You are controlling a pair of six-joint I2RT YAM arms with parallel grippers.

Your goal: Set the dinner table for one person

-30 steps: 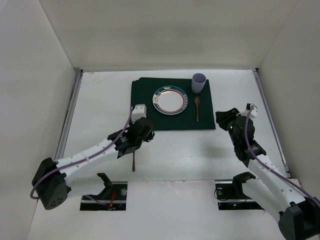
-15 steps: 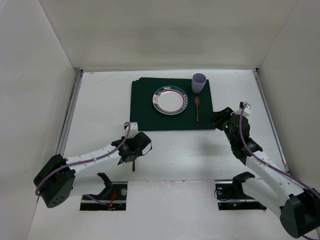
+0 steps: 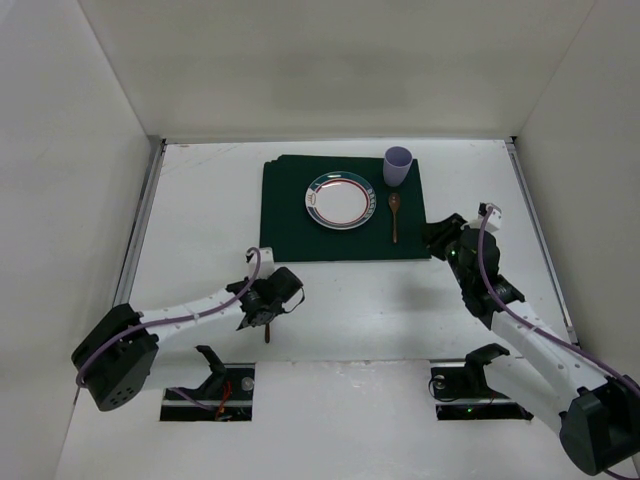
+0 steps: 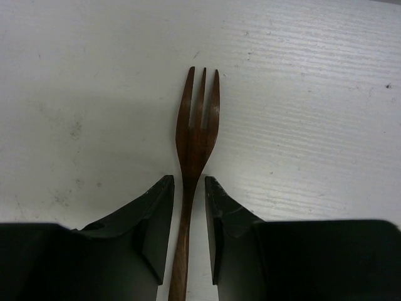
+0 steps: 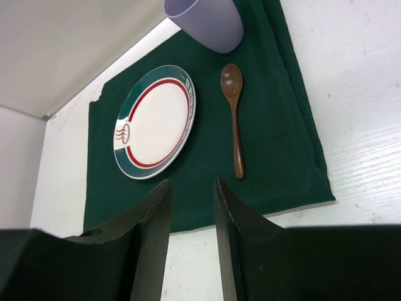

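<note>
Looking from above, the left pincer [image 3: 265, 314] is seen to have been pulled back from the near left corner of the dark green placemat [image 3: 290, 215] and brought low over the wooden fork [image 3: 267, 333]. The fork is laid on the white dinner table [image 3: 200, 220], at 7 o'clock from the placemat and well apart from it. The table is spread out under everything. The right pincer [image 3: 440, 238] has been turned a little toward the placemat's 4 o'clock corner. A plate [image 3: 340, 200], a wooden spoon [image 3: 394, 215] at its 3 o'clock and a pale purple cup [image 3: 398, 165] at its 1 o'clock are already set on the placemat. Only the fork seems left to be placed, so a grab is likely being lined up.

From the left wrist, the fork's [image 4: 195, 132] prongs are pointed to 12 o'clock. Its handle is flanked by the black fingers [image 4: 156, 213], with a thin gap on each side. The pincer is held open, and nothing is squeezed yet.

From the right wrist, the pincer is held open and empty just off the placemat's 4 o'clock corner.

No words or brand names can be read. Only small marks are seen on the plate's [image 5: 153, 122] rim.
</note>
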